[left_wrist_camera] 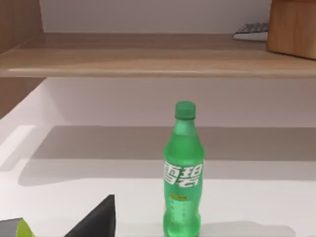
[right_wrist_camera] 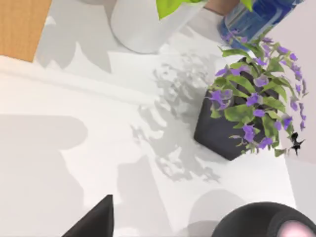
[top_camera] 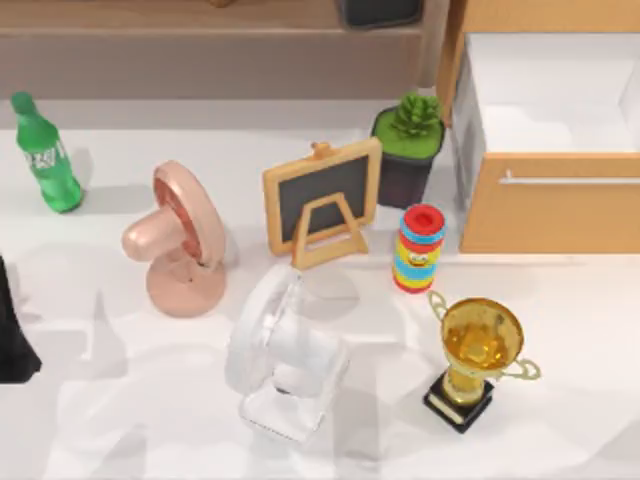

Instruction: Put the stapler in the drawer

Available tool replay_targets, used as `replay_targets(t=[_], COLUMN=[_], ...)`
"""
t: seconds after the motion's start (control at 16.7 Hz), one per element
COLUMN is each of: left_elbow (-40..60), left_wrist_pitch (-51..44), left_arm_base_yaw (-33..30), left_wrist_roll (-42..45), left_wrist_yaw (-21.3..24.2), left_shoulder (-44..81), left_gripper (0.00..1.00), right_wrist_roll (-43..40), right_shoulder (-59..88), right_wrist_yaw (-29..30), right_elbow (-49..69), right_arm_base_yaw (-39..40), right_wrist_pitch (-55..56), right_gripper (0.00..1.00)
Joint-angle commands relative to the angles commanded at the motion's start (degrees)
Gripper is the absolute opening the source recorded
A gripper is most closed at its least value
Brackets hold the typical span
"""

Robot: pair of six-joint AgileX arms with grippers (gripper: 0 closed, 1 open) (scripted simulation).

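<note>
The drawer (top_camera: 550, 205) stands open at the back right of the table (top_camera: 100, 430), its tan front and silver bar handle (top_camera: 570, 180) facing forward and its white inside showing. By my judgement that leaves it ready to take something from above. Where the stapler lies I cannot tell, so the task looks to be at its start. Several things crowd the drawer's left side: a potted succulent (top_camera: 408, 145) sits just beside its left wall, and a stack of coloured rings (top_camera: 420, 250) stands near the left corner of its front. A gold trophy (top_camera: 478, 360) stands out in front of it, and a chalkboard (top_camera: 322, 195) and two fans lie farther to its left. Any approach would probably have to come from over these. The left arm (top_camera: 15, 340) waits at the table edge farthest from the drawer. The left gripper (left_wrist_camera: 96, 222) faces the green bottle (left_wrist_camera: 183, 173) from near table level, and I cannot tell whether it is open or holds anything. The top view gives the layout around the drawer. The left wrist view adds the bottle's label and a wooden shelf (left_wrist_camera: 148, 61) above the table. The right wrist view looks down past the right gripper (right_wrist_camera: 94, 219), whose state I also cannot tell, onto a purple-flowered plant (right_wrist_camera: 252, 106) in a dark pot.
</note>
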Motion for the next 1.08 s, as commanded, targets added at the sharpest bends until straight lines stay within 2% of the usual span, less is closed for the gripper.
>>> replay_targets(t=[0.36, 0.6, 0.84, 1.08], left_elbow=[0.0, 0.0, 0.0, 0.0], left_wrist_pitch=[0.0, 0.0, 0.0, 0.0], left_arm_base_yaw=[0.0, 0.0, 0.0, 0.0], left_wrist_roll=[0.0, 0.0, 0.0, 0.0], left_wrist_yaw=[0.0, 0.0, 0.0, 0.0], left_shoulder=[0.0, 0.0, 0.0, 0.0], left_gripper=[1.0, 1.0, 1.0, 1.0], right_wrist_roll=[-33.3, -50.7, -59.6, -60.5], right_shoulder=[33.3, 50.6, 59.4, 60.4], right_wrist_yaw=[0.0, 0.0, 0.0, 0.0], right_elbow=[18.7, 28.4, 33.9, 34.5], right_arm_base_yaw=[-19.5, -29.7, -35.4, -36.1], right_wrist_pitch=[-17.9, -27.3, -32.6, -33.2], right_gripper=[1.0, 1.0, 1.0, 1.0])
